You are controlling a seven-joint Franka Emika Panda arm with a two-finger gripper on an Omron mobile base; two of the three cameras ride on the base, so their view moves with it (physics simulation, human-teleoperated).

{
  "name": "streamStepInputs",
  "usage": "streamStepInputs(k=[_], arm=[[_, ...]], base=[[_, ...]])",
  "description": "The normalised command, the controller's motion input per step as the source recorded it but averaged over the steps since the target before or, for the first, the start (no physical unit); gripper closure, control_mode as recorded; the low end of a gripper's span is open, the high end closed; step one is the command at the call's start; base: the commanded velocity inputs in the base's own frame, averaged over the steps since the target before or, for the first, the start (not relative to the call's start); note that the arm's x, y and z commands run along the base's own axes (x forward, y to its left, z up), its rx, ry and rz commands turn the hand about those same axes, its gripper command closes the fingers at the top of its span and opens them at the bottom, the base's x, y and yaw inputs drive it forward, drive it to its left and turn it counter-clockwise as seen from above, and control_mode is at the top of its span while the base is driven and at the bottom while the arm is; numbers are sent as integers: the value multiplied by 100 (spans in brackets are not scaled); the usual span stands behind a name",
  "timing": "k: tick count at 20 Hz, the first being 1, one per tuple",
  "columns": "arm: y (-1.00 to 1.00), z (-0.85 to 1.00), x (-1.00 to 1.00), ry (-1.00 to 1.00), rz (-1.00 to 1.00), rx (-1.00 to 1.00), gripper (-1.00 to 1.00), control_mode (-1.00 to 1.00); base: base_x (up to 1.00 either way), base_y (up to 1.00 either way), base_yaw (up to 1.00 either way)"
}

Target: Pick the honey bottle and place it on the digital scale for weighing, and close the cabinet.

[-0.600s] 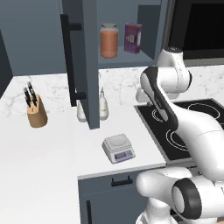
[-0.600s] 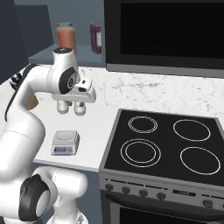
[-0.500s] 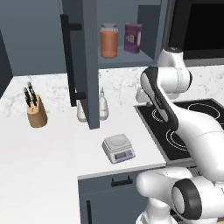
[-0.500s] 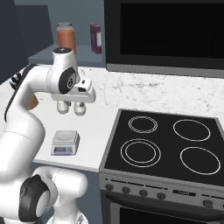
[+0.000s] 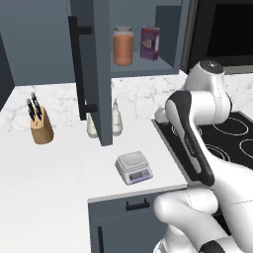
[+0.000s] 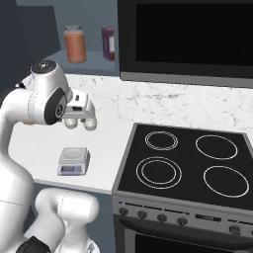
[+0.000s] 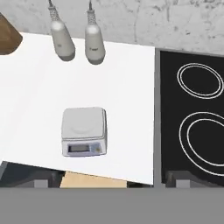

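My tool [image 6: 81,122] hangs empty, jaws wide, above the worktop [image 5: 59,168]; the honey bottle [image 5: 123,45] stands well above it on the cabinet [image 5: 94,59] shelf, digital scale [image 7: 83,131] below.

Glossy white rounded arm [image 5: 197,148] with dark joints.

White counter [image 5: 59,163] (marble backsplash [image 6: 163,101])

Orange-brown honey bottle [image 5: 123,46] upright inside open cabinet [image 5: 103,74]; bare grey digital scale [image 5: 133,167] on counter below.
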Motion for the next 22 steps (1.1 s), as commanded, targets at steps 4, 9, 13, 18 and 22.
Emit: streamStepInputs(k=[4, 9, 13, 18, 22], arm=[[9, 58, -36, -26, 14, 0, -100, -100], [17, 86, -21, -19, 14, 0, -100, -100], [30, 81, -3, -13, 8, 0, -100, -100], [21, 57, 0, -19, 9, 0, -100, -100], [9, 49, 0, -23, 10, 0, -100, -100]], base=[[0, 0, 0], [0, 0, 0], [0, 0, 0], [0, 0, 0], [0, 0, 0]])
